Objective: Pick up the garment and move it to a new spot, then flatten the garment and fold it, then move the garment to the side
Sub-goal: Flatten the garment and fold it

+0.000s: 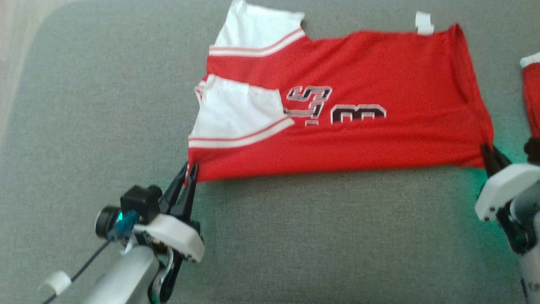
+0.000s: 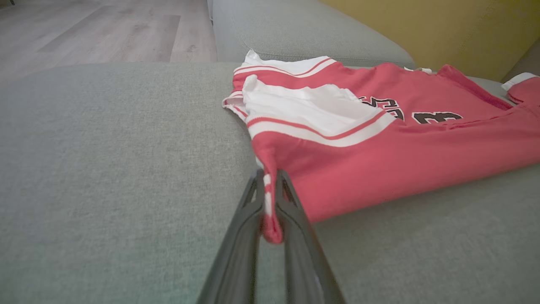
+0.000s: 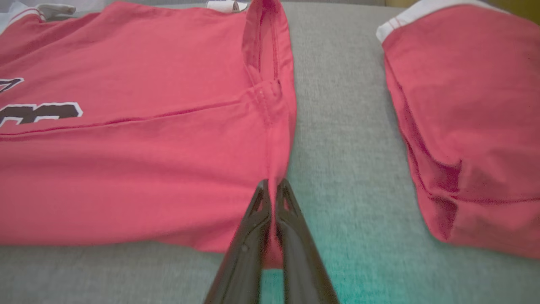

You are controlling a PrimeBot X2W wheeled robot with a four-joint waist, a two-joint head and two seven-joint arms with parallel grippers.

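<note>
Head view, left gripper (image 1: 189, 169) clamped on garment (image 1: 358, 147) corner, right gripper (image 1: 488, 150) pinching opposite corner

Soft even daylight, slight blur

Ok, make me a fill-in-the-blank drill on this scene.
The jersey lies on a ____ cushion.
The left gripper's jaws are ____ on a jersey corner.
Right of the jersey lies a second ____ garment.
Missing: grey; shut; red.
</note>
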